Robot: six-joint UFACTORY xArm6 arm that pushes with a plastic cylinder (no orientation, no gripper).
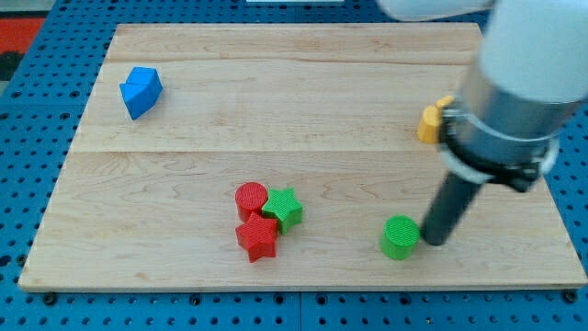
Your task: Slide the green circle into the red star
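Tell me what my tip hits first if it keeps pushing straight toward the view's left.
My tip sits at the right edge of the green circle, so that comes first. Farther left, the red star lies roughly in line; the green star sits slightly higher.

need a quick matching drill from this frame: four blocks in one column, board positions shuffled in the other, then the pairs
Things:
1. blue block
2. yellow block
3. green circle
4. red star

Places:
A. right beside my tip, on its left in the view
B. top left of the board
C. in the cluster near the bottom middle
D. right side, partly hidden by the arm

Pairs: 1-B, 2-D, 3-A, 4-C
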